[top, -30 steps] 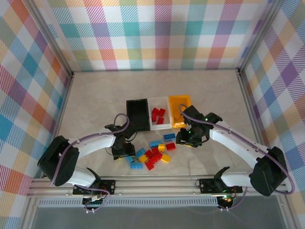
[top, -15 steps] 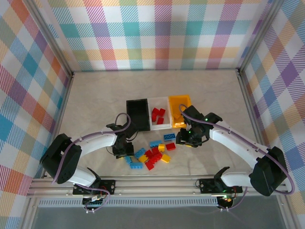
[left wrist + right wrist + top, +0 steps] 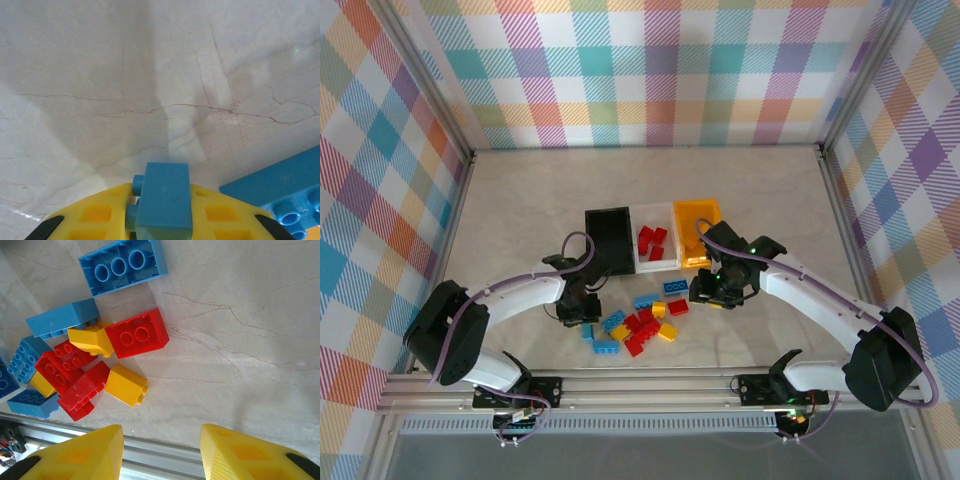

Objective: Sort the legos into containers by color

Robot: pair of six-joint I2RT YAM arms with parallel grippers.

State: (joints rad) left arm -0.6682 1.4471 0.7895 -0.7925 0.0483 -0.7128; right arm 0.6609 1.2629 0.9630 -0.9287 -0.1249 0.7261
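The left pincer is down at the counter, clamped on a small blue brick that sits between its yellow fingers in the left wrist view. A larger blue brick lies on the marble just to the right of the held one. Beyond this pincer and slightly to its right stands the black bin, its inside too dark to read. The white bin sits against the black bin's right side and holds several red bricks. Next in the row is the yellow-orange bin, just beyond the right pincer. Between the two pincers the loose legos lie in a mixed heap of red, blue and yellow, closer to the left pincer than to the right one. The right pincer hangs over the counter beside the heap, its fingers spread apart with nothing between them. In the right wrist view, a yellow brick lies nearest ahead of those fingers, a red brick past it, and a long blue brick farthest off.
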